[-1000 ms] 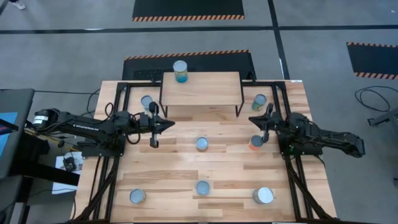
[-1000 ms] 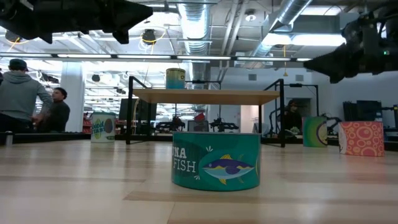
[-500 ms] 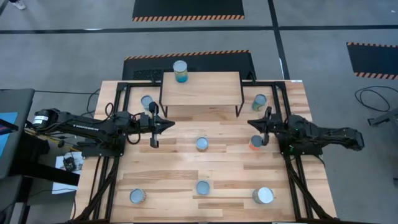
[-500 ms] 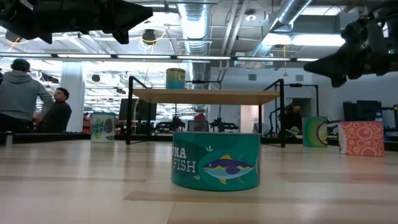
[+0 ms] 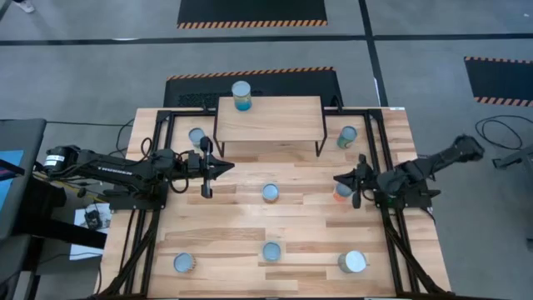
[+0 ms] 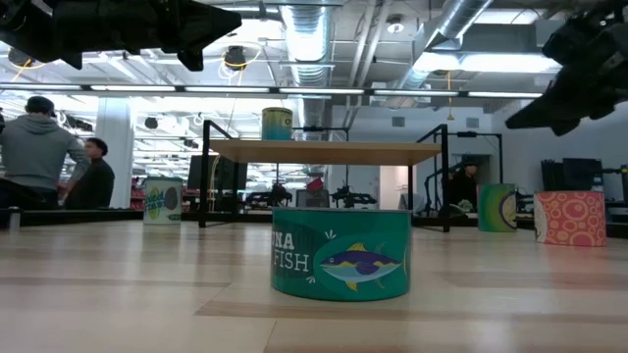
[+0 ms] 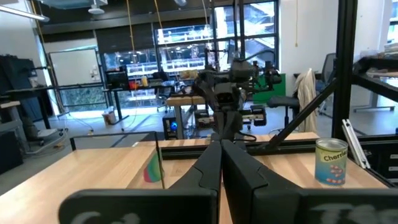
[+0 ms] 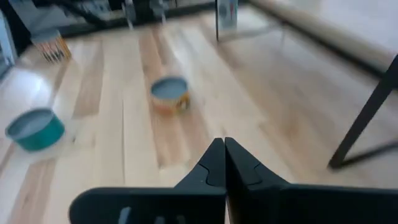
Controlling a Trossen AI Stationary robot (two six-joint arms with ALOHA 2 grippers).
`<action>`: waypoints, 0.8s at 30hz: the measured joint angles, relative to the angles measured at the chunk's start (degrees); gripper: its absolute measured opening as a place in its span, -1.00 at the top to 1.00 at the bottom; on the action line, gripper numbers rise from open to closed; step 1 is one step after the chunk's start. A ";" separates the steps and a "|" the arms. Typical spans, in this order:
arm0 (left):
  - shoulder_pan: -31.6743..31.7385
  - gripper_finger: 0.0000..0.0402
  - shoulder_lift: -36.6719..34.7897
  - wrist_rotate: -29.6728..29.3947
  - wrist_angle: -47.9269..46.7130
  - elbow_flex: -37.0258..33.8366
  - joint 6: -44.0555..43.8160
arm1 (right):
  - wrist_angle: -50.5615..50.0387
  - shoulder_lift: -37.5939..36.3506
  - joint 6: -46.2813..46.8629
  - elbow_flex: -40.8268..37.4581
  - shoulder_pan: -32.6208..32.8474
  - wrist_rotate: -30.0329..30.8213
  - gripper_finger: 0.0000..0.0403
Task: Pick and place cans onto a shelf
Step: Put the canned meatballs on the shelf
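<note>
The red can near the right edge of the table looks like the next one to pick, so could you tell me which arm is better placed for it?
Right. The right gripper hovers beside the red can, fingers shut. The left gripper waits across the table.

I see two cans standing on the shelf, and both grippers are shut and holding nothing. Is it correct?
Not fully: the high view shows only one can on the shelf. The rest holds: the left gripper and right gripper are shut and empty.
</note>
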 joint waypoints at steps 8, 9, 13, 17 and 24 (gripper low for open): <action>0.02 0.99 0.00 -2.07 -0.11 0.00 0.00 | -17.91 16.16 20.77 10.97 4.00 0.75 0.86; 0.01 0.99 0.00 -2.08 -0.13 0.00 0.00 | -20.41 17.95 23.74 12.27 3.75 0.71 0.84; 0.00 0.99 0.00 -2.21 -0.49 0.00 0.00 | -28.33 24.48 33.11 16.03 2.37 -0.22 0.71; 0.00 0.99 0.00 -2.21 -0.55 0.02 -0.02 | -28.08 29.87 35.73 16.62 0.84 -3.66 0.54; 0.00 0.99 0.00 -2.21 -0.70 0.02 0.00 | -27.44 38.18 35.75 16.62 -2.01 -7.22 0.21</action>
